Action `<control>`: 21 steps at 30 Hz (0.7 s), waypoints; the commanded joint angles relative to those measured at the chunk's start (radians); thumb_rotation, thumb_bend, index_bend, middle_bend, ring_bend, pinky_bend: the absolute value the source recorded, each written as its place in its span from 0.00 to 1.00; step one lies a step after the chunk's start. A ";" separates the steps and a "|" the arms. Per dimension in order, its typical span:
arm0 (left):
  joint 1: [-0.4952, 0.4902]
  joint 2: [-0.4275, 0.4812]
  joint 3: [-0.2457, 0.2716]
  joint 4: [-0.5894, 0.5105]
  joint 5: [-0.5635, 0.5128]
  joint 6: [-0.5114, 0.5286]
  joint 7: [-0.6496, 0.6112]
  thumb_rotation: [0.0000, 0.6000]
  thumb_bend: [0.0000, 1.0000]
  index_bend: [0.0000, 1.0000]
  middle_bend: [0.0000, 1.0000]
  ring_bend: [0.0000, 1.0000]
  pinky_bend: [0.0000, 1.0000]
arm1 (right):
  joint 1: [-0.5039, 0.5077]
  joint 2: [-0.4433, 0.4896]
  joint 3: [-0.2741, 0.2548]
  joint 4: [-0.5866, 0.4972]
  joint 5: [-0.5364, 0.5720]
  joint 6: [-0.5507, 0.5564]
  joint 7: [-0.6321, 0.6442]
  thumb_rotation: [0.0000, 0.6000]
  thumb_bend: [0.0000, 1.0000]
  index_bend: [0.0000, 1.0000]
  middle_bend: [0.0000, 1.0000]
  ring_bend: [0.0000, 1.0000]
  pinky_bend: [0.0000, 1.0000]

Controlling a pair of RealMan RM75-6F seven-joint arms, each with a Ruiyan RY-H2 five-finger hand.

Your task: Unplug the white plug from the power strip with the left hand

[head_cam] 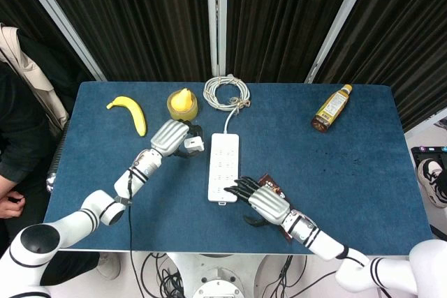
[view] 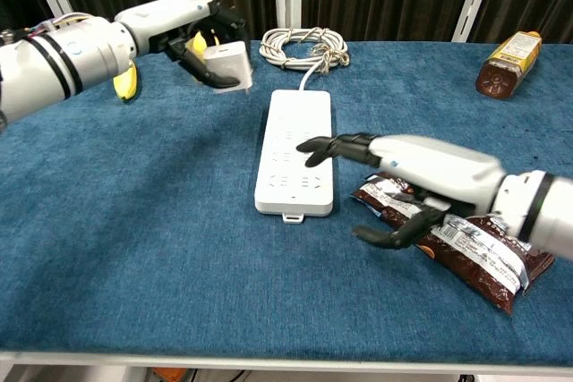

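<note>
My left hand [head_cam: 172, 138] [view: 199, 35] grips the white plug [head_cam: 193, 146] [view: 227, 63] and holds it in the air, left of the white power strip [head_cam: 223, 165] [view: 296, 152] and clear of its sockets. The strip lies lengthwise mid-table, its coiled white cable [head_cam: 225, 93] [view: 303, 46] behind it. My right hand [head_cam: 262, 200] [view: 394, 160] is open, fingers spread, its fingertips hovering over the strip's right near edge; I cannot tell whether they touch it.
A brown snack packet [view: 457, 241] [head_cam: 274, 188] lies under my right hand. A banana [head_cam: 131, 112] and a pear on a yellow tape roll [head_cam: 182, 105] sit at the back left, a bottle [head_cam: 331, 108] [view: 504, 62] at the back right.
</note>
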 commanded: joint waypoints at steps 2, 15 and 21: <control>0.036 0.047 0.022 -0.061 -0.058 -0.081 0.188 1.00 0.26 0.31 0.30 0.17 0.19 | -0.090 0.101 -0.019 -0.080 -0.032 0.154 -0.068 1.00 0.33 0.04 0.14 0.00 0.00; 0.349 0.358 -0.009 -0.458 -0.197 0.285 0.487 1.00 0.14 0.21 0.20 0.08 0.11 | -0.283 0.376 -0.011 -0.210 0.077 0.353 -0.179 1.00 0.33 0.04 0.12 0.00 0.00; 0.564 0.501 0.048 -0.630 -0.255 0.483 0.594 1.00 0.14 0.21 0.20 0.08 0.10 | -0.387 0.450 -0.015 -0.253 0.133 0.430 -0.132 1.00 0.33 0.04 0.10 0.00 0.00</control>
